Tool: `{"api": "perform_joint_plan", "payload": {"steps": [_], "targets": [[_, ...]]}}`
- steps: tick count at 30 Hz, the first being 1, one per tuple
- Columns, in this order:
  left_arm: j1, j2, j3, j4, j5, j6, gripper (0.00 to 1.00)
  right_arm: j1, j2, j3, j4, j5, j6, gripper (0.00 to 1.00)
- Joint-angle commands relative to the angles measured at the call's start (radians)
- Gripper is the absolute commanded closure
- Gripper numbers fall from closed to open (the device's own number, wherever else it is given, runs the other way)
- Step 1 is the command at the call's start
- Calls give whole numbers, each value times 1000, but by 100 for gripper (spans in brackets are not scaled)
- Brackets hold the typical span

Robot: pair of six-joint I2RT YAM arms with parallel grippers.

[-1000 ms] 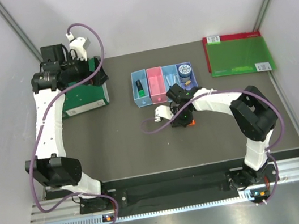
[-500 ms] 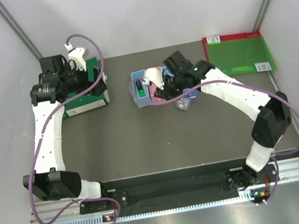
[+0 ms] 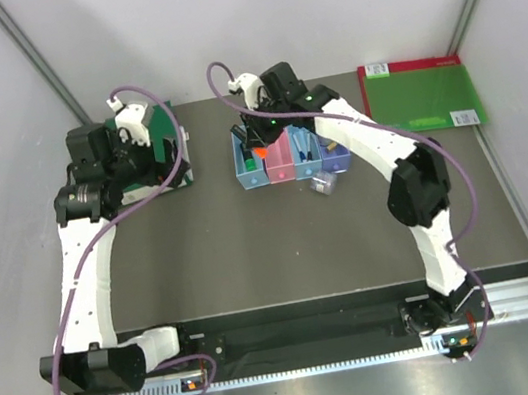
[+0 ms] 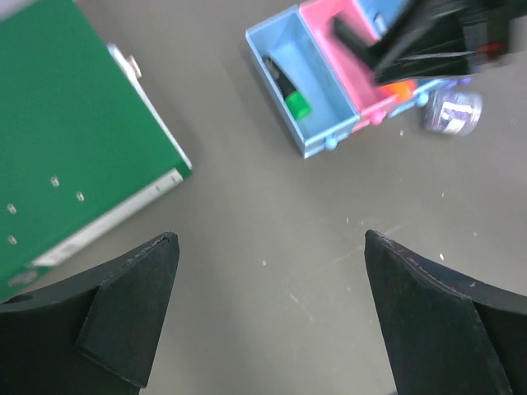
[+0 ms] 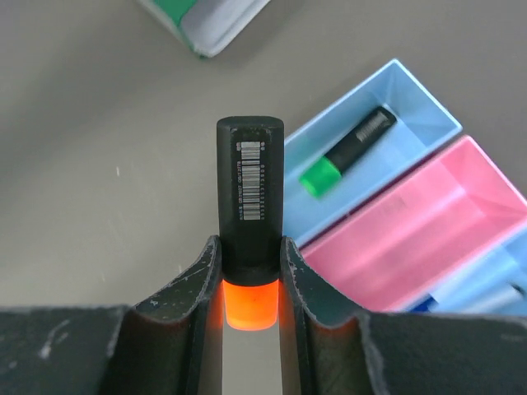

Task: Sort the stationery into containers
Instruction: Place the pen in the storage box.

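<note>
My right gripper [image 5: 249, 247] is shut on a black highlighter with an orange cap [image 5: 249, 193], holding it above the table beside the row of trays. In the top view this gripper [image 3: 257, 144] hangs over the left end of the containers [image 3: 249, 174]. The left light blue tray [image 5: 416, 103] holds a green-capped highlighter [image 5: 350, 152], and the pink tray [image 5: 428, 222] beside it looks bare. A pen [image 3: 306, 155] lies in the third tray. A clear clip box [image 3: 323, 184] sits on the table in front of the trays. My left gripper [image 4: 270, 239] is open over bare table.
A green folder [image 3: 148, 171] lies at the back left under my left arm, its corner showing in the left wrist view [image 4: 74, 148]. A green red-edged board [image 3: 419, 95] lies at the back right. The right arm reaches across the right-hand trays and hides part of them.
My right gripper lifted the orange-capped highlighter from the table in front of the trays and carried it back and left over the left trays. The left arm shifted slightly toward the front.
</note>
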Motion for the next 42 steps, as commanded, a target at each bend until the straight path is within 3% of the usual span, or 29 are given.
{"api": "perform_joint_plan", "payload": {"steps": [1, 13, 40, 42], "targets": [[6, -31, -6, 82, 34, -6, 1, -42, 95, 135, 172, -88, 225, 100], [6, -33, -49, 85, 14, 6, 1, -74, 218, 84, 367, -155, 333, 100], [6, 10, -43, 110, 13, 20, 1, -123, 292, -44, 358, -86, 325, 100], [6, 13, -43, 113, 14, 13, 1, -123, 286, -56, 359, -84, 324, 93]]}}
